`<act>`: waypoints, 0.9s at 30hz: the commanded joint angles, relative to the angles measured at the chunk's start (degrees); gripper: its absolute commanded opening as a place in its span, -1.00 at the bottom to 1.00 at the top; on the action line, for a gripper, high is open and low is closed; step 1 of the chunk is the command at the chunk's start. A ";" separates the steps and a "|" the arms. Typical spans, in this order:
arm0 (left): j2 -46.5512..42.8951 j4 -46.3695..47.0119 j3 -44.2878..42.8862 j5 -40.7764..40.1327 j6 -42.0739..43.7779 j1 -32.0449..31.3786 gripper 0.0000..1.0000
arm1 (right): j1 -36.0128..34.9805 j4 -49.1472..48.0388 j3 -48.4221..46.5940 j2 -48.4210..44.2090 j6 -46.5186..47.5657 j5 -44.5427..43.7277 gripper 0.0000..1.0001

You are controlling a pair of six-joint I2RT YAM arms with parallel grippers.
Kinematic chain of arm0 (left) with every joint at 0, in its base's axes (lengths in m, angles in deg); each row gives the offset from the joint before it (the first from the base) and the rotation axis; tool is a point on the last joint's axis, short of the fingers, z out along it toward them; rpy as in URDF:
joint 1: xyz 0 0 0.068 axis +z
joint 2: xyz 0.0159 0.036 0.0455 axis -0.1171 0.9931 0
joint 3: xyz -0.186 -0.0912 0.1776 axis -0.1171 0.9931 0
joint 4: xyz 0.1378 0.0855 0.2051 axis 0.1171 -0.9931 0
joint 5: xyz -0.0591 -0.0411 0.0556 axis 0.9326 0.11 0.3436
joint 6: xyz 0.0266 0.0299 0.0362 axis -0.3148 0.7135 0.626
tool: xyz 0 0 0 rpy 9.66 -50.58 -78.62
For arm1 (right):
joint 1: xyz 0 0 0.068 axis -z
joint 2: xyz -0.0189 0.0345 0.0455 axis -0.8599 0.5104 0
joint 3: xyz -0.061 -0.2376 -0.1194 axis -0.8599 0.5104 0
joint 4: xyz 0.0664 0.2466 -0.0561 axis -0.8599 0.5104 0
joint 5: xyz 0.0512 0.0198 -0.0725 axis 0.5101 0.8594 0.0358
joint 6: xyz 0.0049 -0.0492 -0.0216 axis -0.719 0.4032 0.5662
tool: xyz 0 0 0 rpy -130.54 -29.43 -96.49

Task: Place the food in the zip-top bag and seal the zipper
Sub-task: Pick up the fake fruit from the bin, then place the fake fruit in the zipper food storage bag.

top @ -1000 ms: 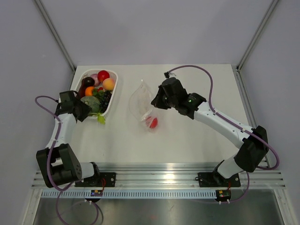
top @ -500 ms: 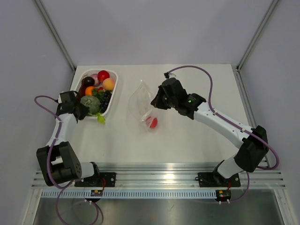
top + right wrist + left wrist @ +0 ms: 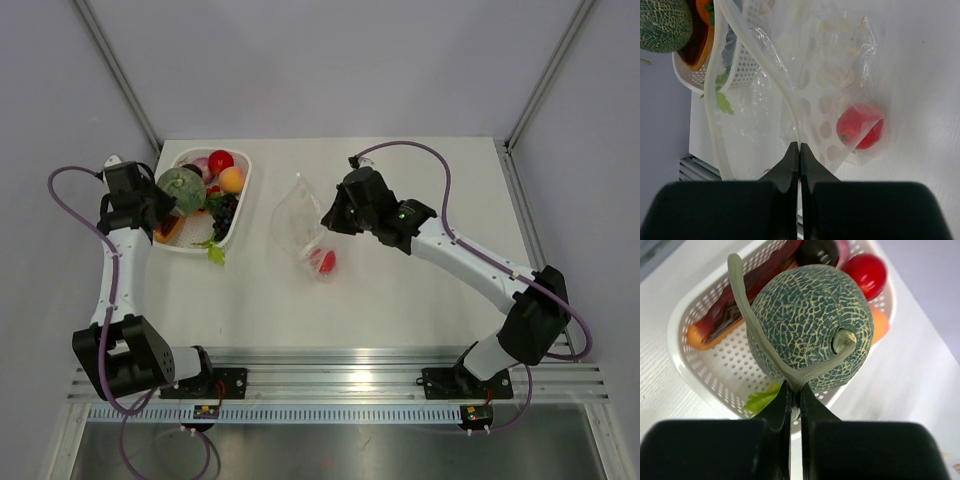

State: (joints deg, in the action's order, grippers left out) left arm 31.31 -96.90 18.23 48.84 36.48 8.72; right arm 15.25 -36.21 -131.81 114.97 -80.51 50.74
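My left gripper [image 3: 160,200] [image 3: 795,389] is shut on the pale stem of a netted green toy melon [image 3: 181,189] [image 3: 810,326] and holds it above the white tray [image 3: 238,215] [image 3: 685,370]. The tray holds a red ball [image 3: 221,160] [image 3: 867,273], an orange ball [image 3: 232,179], a dark purple piece [image 3: 226,209] and green leaves [image 3: 213,250]. My right gripper [image 3: 330,215] [image 3: 799,146] is shut on the edge of the clear zip-top bag [image 3: 297,222] [image 3: 825,95], holding its mouth up. A red toy fruit [image 3: 323,261] [image 3: 860,126] lies inside the bag. The zipper [image 3: 715,100] curves along the open mouth.
The tray stands at the back left of the white table [image 3: 400,300]. Grey walls and metal posts [image 3: 120,75] close the back and sides. A rail [image 3: 340,380] runs along the near edge.
My left gripper has lifted the melon out of the tray and moved it back and to the left. The right gripper and the bag have barely moved.
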 commanded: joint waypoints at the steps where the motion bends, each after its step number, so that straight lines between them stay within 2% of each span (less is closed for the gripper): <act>1: -1.95 1.23 -4.85 2.60 3.23 0.12 -1.00 | -0.16 -1.04 -2.29 0.70 -0.41 1.06 -1.00; 5: -2.65 -0.87 -8.79 9.61 4.90 -0.32 -1.00 | -0.16 -0.87 -3.26 1.84 -0.32 1.50 -1.00; 15: -5.46 -12.56 -20.31 24.40 9.46 -9.98 -1.00 | -0.24 -1.31 -6.25 4.74 -0.67 2.29 -1.00; 19: -6.52 -18.18 -23.66 32.90 10.09 -10.87 -1.00 | -0.16 -1.31 -6.60 5.26 -1.02 2.38 -1.00; 22: -7.57 -19.95 -23.41 37.04 9.47 -12.01 -1.00 | -0.16 -1.30 -6.60 5.27 -1.20 2.38 -1.00; 24: -7.75 -20.39 -22.79 42.76 9.38 -13.50 -1.00 | -0.16 -1.31 -6.69 5.36 -1.37 2.38 -1.00; 27: -8.28 -20.22 -20.95 44.62 8.86 -16.74 -1.00 | -0.24 -1.22 -6.86 5.53 -1.63 2.64 -1.00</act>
State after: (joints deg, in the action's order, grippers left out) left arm 24.21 -117.38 -3.06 85.63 45.34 -5.38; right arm 15.25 -36.19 -136.09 119.93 -81.38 52.25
